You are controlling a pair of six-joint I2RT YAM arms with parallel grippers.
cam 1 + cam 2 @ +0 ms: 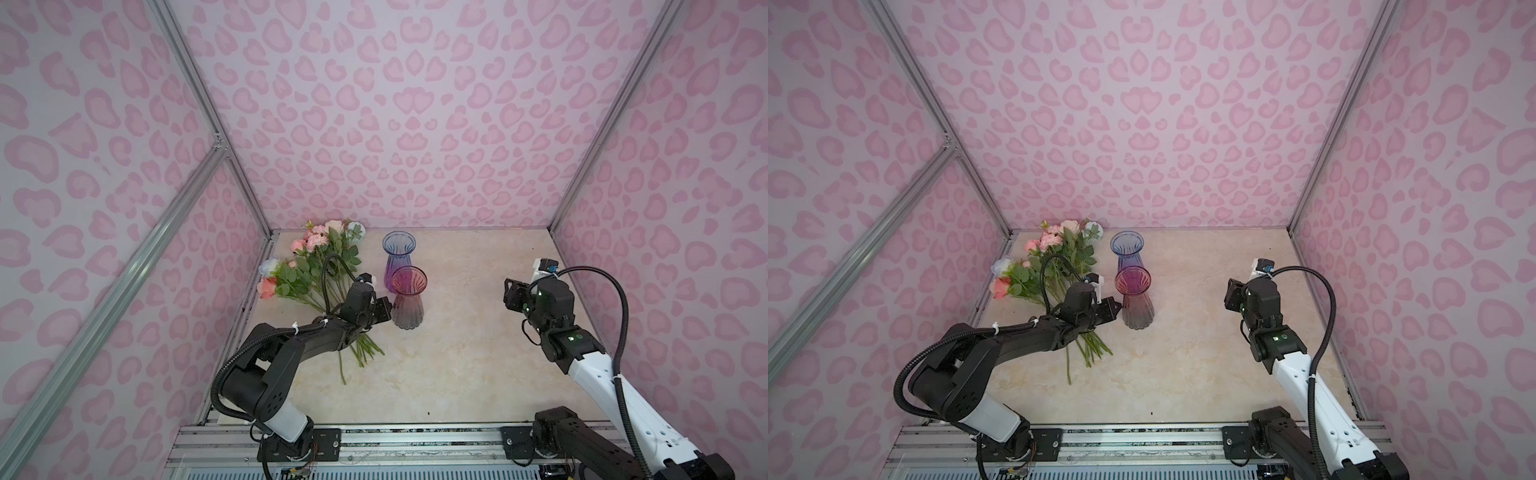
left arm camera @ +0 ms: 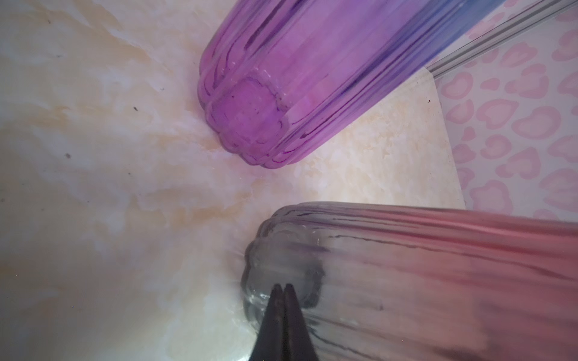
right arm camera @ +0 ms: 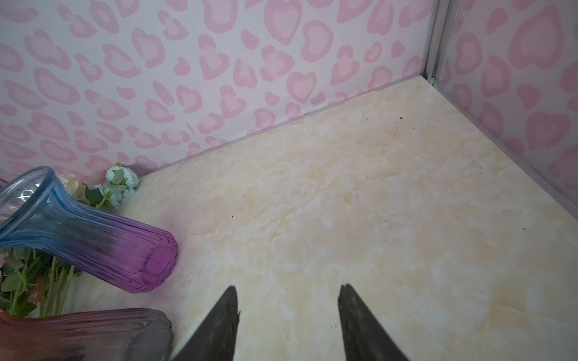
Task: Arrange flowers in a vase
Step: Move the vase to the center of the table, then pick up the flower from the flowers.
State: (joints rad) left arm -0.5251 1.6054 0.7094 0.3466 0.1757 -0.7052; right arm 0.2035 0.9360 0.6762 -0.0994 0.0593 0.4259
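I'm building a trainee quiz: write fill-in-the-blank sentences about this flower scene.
The green-stemmed artificial flowers lie on the marbled tabletop, in ___ vase.
The blue-rimmed ribbed glass vase has a ___ base.
The pink-rimmed ribbed glass vase has a ___ base.
The left hand is ___ (open/shut).
Missing: neither; purple; grey; shut.

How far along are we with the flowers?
Nothing done yet: the flowers lie bunched on the table, and the blue vase and pink vase stand empty. Left gripper is shut, empty, by the pink vase; right gripper open, empty. Every stem is left to place.
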